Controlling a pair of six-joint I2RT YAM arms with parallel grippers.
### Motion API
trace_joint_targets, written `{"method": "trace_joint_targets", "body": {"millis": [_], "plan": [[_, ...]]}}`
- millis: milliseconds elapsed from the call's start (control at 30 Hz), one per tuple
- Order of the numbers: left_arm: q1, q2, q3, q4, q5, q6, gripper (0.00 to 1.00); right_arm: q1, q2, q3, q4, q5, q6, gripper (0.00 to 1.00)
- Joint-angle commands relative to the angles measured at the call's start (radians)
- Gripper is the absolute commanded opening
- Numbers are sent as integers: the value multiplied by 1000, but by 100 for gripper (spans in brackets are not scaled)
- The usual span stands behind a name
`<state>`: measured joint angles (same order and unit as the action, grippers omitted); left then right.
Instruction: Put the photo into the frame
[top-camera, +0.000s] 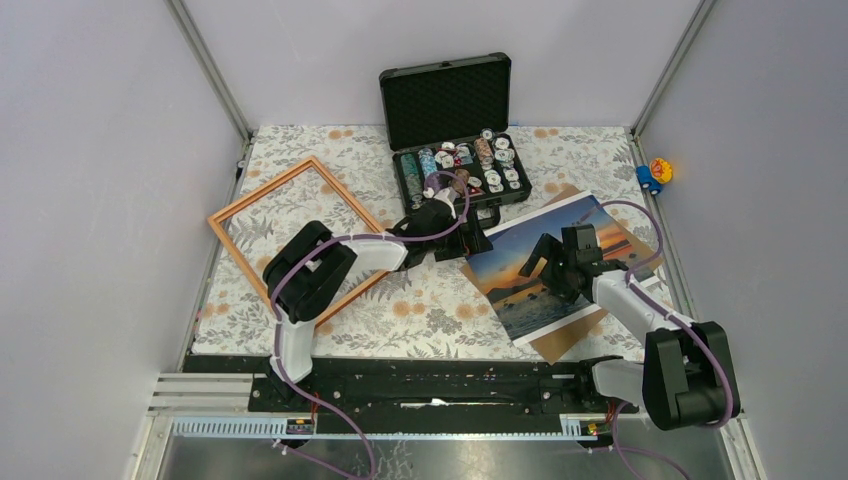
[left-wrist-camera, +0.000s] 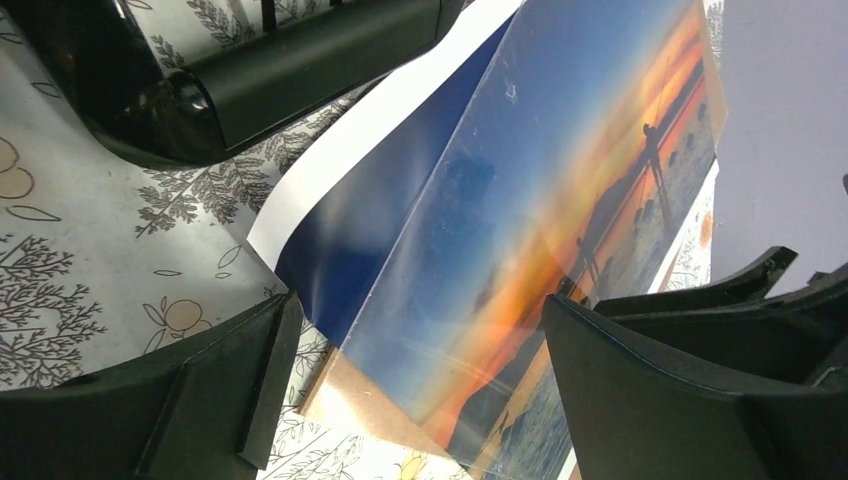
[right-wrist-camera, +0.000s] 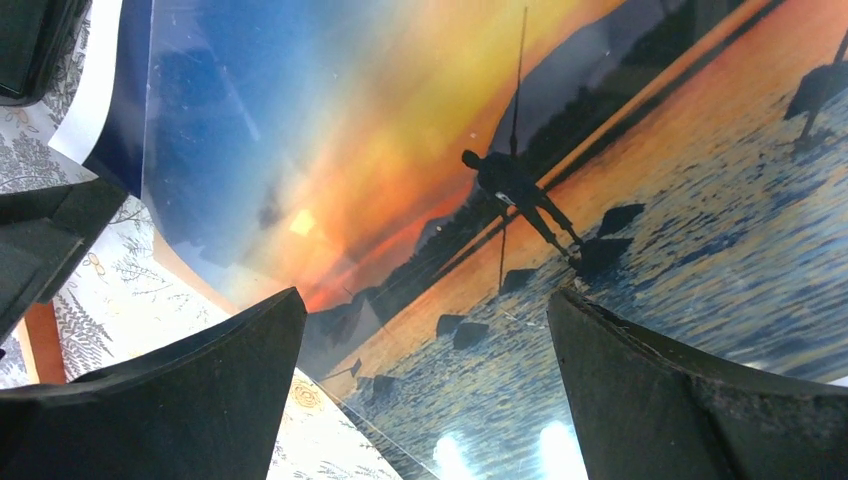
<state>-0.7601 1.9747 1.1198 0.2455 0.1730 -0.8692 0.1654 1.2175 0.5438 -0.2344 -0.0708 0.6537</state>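
Note:
The photo (top-camera: 560, 262), a glossy sunset print with a white border, lies face up at the right of the table on a brown backing board (top-camera: 566, 342). A clear sheet seems to cover most of it. The orange-brown frame (top-camera: 258, 190) lies flat at the left, apart from the photo. My left gripper (top-camera: 475, 243) hovers open at the photo's left corner; in the left wrist view the gripper (left-wrist-camera: 418, 330) straddles that corner of the photo (left-wrist-camera: 520, 180) and the board (left-wrist-camera: 360, 400). My right gripper (top-camera: 550, 270) stands open over the photo's middle, its fingers (right-wrist-camera: 425, 320) spread above the water part of the photo (right-wrist-camera: 420, 150).
An open black case of chips (top-camera: 455, 140) stands at the back centre, close behind the left gripper. A small blue and orange toy (top-camera: 655, 173) sits at the right wall. Grey walls enclose the flowered tablecloth (top-camera: 420, 310).

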Motion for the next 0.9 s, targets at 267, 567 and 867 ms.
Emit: {"method": "trace_joint_targets", "body": {"millis": [267, 567, 867], "plan": [[-11, -38, -93, -6, 162, -45, 99, -14, 90, -16, 41, -35, 0, 100], [-14, -111, -141, -2, 183, -52, 98, -17, 80, -22, 46, -43, 2, 100], [-20, -98, -126, 60, 287, -91, 94, -18, 80, -23, 47, -52, 8, 100]]}}
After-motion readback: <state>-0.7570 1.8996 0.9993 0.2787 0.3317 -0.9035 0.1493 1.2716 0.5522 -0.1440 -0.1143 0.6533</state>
